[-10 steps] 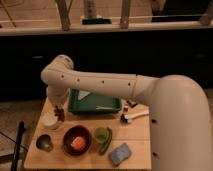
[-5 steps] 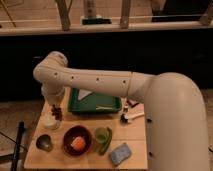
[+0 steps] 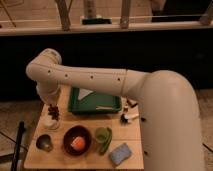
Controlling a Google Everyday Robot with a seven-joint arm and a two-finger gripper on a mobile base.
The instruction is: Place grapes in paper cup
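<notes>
Grapes [image 3: 53,111], a dark bunch hanging with long axis vertical, stem end up, directly over the white paper cup [image 3: 50,121] at the left edge of the wooden table [image 3: 87,159], lowest berries at or just inside the cup's rim; slightly higher than half a second ago. Gripper [image 3: 51,106] at the top of the bunch, pointing straight down, clenched on the grapes. Arm elbow now further left and higher than a second ago, forearm dropping steeply to the cup. Nearer than the cup, a small metal cup [image 3: 44,143] at the near-left corner; to its right a dark red bowl [image 3: 77,140] with an orange fruit [image 3: 76,143] inside, then a green cup [image 3: 103,136], then a blue sponge [image 3: 120,154] at the near right. Beyond these, a green tray [image 3: 95,102] at the far middle, and small black-and-white objects [image 3: 129,115] to its right. No readable labels or writing anywhere.
</notes>
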